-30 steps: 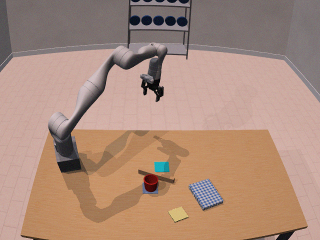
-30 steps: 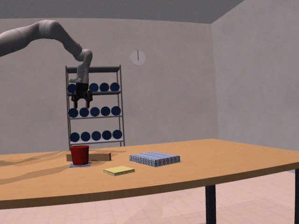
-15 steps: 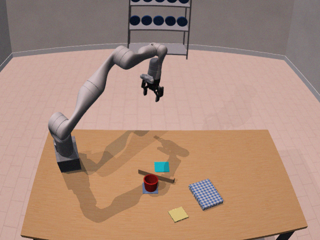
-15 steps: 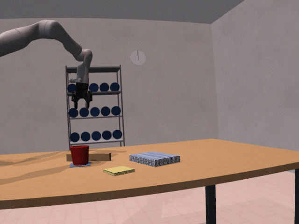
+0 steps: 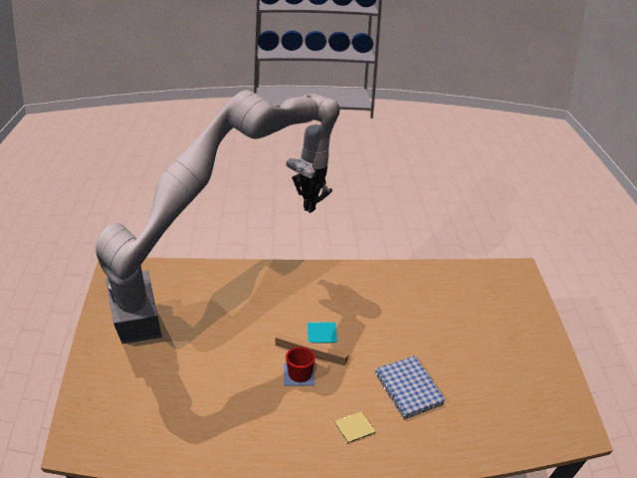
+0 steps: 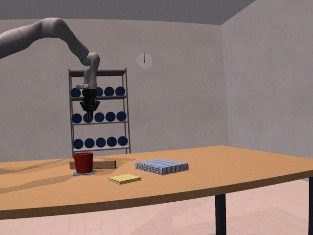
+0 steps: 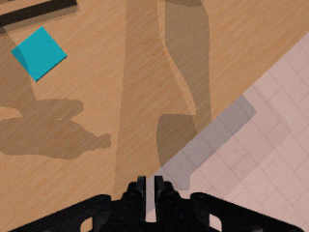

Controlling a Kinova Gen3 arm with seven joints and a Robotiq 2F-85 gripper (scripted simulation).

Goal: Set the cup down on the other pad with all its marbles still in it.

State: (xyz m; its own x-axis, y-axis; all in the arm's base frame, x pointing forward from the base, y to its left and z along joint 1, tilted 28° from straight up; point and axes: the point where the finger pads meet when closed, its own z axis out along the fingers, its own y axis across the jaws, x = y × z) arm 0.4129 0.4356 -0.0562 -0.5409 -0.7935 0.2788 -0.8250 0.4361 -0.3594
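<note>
Red cup [image 5: 300, 363] stands upright, mouth up, on the blue-grey pad [image 5: 308, 380]; hand [image 5: 311, 201] hangs high, closed on nothing

Black end effector [image 5: 310, 204] high above wooden worktop [image 5: 489, 334], fingers together, nothing held; red cup [image 5: 300, 363] sitting on blue-grey pad [image 5: 289, 379].

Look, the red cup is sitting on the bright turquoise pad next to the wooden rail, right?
Not quite. The red cup sits on the dull blue pad beside the rail; the turquoise pad lies bare across the rail. The top view shows it.
</note>
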